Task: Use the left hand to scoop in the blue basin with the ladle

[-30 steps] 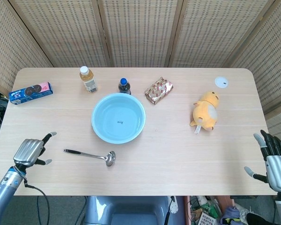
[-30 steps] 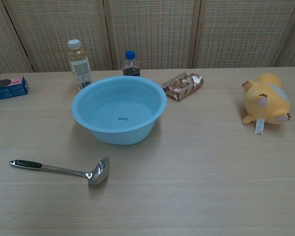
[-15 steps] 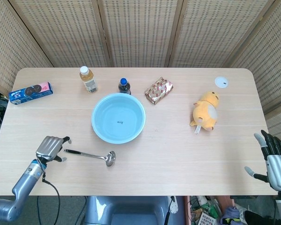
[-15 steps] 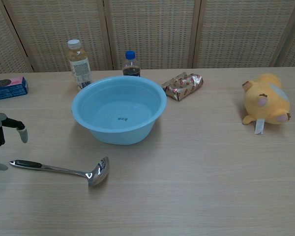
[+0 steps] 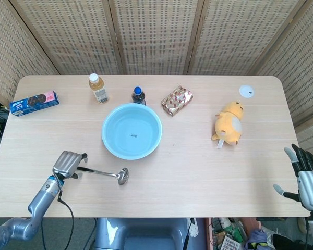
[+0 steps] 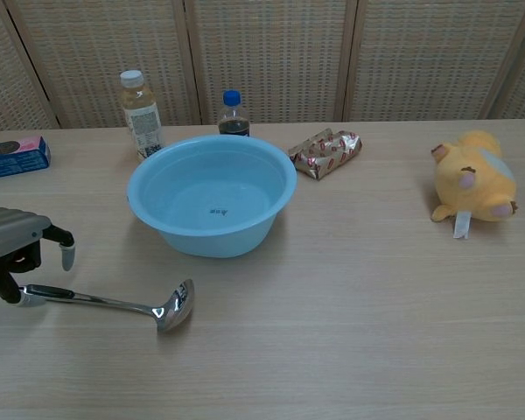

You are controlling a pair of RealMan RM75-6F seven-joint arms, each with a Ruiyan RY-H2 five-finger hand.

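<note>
The light-blue basin (image 5: 141,122) (image 6: 212,234) stands empty at the table's middle left. In front of it lies the steel ladle (image 5: 101,172) (image 6: 101,302) with a black handle, its bowl pointing right. My left hand (image 5: 68,163) (image 6: 16,242) hovers over the handle's left end, fingers hanging down on either side of it; the thumb tip is close to the handle, and no firm grip shows. My right hand (image 5: 304,175) is open off the table's front right corner, far from everything.
Behind the basin stand a tea bottle (image 5: 98,88) and a dark bottle (image 5: 138,96). A cookie box (image 5: 34,102) lies far left, a foil snack pack (image 5: 177,100) right of the bottles, a yellow plush (image 5: 229,123) and a white lid (image 5: 246,91) further right.
My left hand has travelled right from the table's left front edge and now sits over the ladle's handle end. The ladle, basin and right hand have not moved.
</note>
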